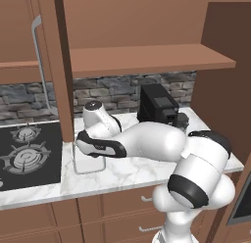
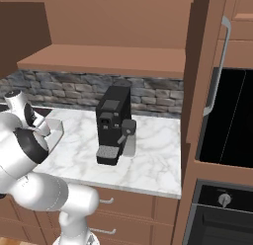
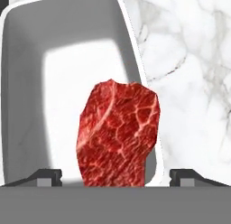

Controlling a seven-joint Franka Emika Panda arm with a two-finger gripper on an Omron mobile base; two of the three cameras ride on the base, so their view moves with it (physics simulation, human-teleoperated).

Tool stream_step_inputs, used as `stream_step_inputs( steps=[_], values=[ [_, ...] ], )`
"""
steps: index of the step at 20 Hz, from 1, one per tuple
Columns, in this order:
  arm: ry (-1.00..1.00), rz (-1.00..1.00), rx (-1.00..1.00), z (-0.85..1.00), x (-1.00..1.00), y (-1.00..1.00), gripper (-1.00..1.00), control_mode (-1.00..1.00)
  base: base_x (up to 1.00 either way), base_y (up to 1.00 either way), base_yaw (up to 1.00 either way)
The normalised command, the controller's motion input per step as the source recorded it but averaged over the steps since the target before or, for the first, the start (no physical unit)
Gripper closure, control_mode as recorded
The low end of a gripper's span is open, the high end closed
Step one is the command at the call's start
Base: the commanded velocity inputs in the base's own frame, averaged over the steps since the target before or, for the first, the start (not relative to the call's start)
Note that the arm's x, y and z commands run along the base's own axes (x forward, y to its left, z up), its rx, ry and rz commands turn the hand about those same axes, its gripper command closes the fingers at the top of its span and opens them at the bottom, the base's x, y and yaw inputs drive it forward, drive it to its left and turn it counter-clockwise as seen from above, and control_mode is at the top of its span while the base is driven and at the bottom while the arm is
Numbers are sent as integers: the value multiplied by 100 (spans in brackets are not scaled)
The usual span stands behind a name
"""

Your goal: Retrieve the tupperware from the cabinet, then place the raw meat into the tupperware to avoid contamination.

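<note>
My tool [image 3: 115,175] is spread wide over the tupperware [image 3: 27,83], fingers clear of the raw meat [image 3: 118,133], so it lands in the tub, not on the marble table [image 3: 189,83].

Even, flat rendered light throughout, soft shadows, sharp focus, no glare.

Glossy white rounded arm [image 1: 152,144] segments, black joint bands; small dark grey fingers [image 3: 47,175] on hand.

Bare marble counter [image 1: 122,171] between tupperware [image 1: 90,163] and coffee machine [image 1: 157,107].
</note>
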Motion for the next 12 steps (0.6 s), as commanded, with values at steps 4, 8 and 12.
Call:
stream_step_inputs(
  steps=[4, 8, 12],
  values=[
    [0, 0, 0, 0, 0, 0, -100, -100, 0, 0, 0],
    [0, 0, 0, 4, 0, 0, -100, -100, 0, 0, 0],
    [1, 0, -3, 33, -1, -14, -100, -100, 0, 0, 0]
  ],
)
